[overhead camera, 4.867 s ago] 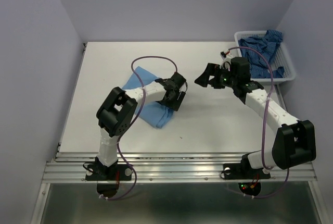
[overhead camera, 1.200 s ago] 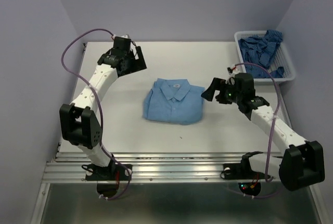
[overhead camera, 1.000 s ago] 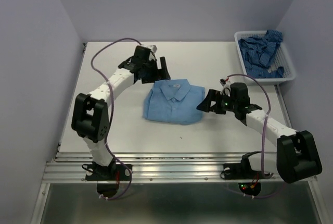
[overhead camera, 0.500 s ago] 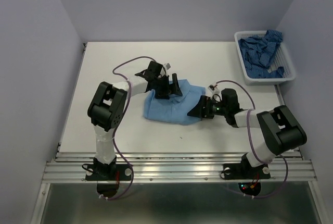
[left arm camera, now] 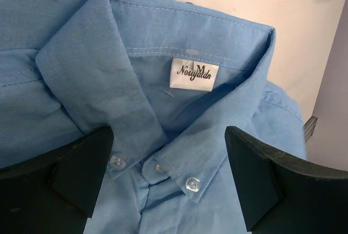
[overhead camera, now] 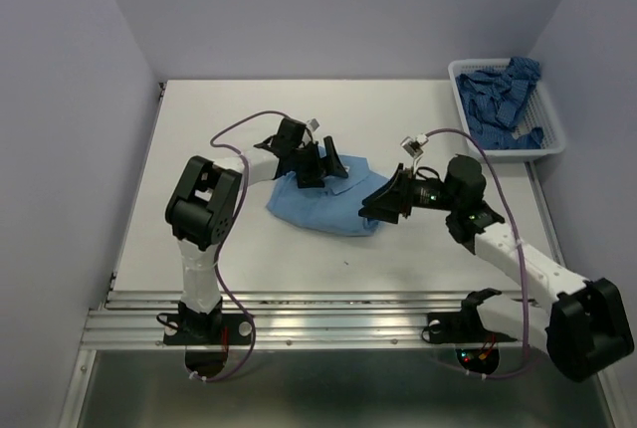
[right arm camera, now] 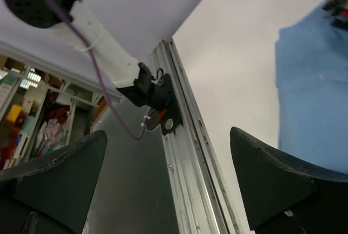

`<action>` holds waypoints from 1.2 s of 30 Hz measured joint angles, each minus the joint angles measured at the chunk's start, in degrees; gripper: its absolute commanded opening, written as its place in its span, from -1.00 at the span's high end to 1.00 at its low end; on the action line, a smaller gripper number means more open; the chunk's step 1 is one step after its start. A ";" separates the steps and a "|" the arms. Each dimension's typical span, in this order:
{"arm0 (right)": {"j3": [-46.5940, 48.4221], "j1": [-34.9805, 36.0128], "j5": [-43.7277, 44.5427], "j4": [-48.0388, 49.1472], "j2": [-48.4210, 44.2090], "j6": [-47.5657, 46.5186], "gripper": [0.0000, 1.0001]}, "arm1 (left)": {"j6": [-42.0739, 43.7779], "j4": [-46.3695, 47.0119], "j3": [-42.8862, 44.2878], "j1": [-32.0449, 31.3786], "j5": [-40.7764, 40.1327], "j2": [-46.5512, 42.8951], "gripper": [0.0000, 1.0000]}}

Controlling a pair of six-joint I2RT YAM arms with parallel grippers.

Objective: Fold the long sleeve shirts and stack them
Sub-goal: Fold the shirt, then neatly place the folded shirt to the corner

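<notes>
A light sky-blue long sleeve shirt (overhead camera: 317,209) lies folded in the middle of the white table, collar towards the back. My left gripper (overhead camera: 320,167) hovers open just over the collar. In the left wrist view the collar with its white label (left arm camera: 194,74) fills the frame, and my left gripper (left arm camera: 168,177) has one black finger (left arm camera: 81,174) on each side of the buttons. My right gripper (overhead camera: 383,204) is open high above the shirt's right edge, tilted. In the right wrist view my right gripper (right arm camera: 168,185) holds nothing and the shirt (right arm camera: 315,92) lies to the right. A darker patterned blue shirt (overhead camera: 498,92) is heaped in the basket.
The white mesh basket (overhead camera: 518,155) stands at the table's back right corner. The metal rail (overhead camera: 338,314) runs along the near edge and also shows in the right wrist view as the rail (right arm camera: 190,152). Purple cables loop from both arms.
By half a second ago both grippers had come in over the folded shirt from either side. Since half a second ago the right arm has swung outward and the shirt has shifted slightly left.
</notes>
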 measured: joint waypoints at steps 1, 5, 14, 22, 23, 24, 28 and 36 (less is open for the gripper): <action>1.09 0.00 -0.79 -1.07 -2.21 -0.13 -1.00 | -0.33 0.46 -0.22 0.31 -0.07 -0.02 -0.97; 3.89 0.00 -1.46 -6.27 -7.08 -0.87 -1.00 | -1.36 1.31 -0.70 0.85 -0.76 -0.20 -0.97; 11.52 0.20 21.57 -36.13 -0.07 -11.28 -1.00 | -1.38 -3.08 -1.44 1.57 -13.18 -3.02 -0.97; 15.21 0.22 34.99 -45.53 2.49 -15.26 -1.00 | 5.38 -14.10 9.49 12.28 -25.42 1.18 -0.97; 15.67 0.20 35.60 -45.77 2.80 -15.56 -1.00 | 7.15 -15.87 13.88 14.36 -27.30 3.67 -0.97; 16.15 0.20 36.11 -46.01 3.06 -15.85 -1.00 | 8.72 -17.40 17.40 16.33 -28.65 5.88 -0.97; 18.10 0.22 37.81 -46.75 3.85 -16.85 -1.00 | 15.85 -21.35 30.29 23.89 -31.74 13.64 -0.97; 24.65 0.17 39.17 -47.43 5.51 -17.68 -1.00 | 30.67 -25.38 57.20 35.36 -32.33 31.36 -0.97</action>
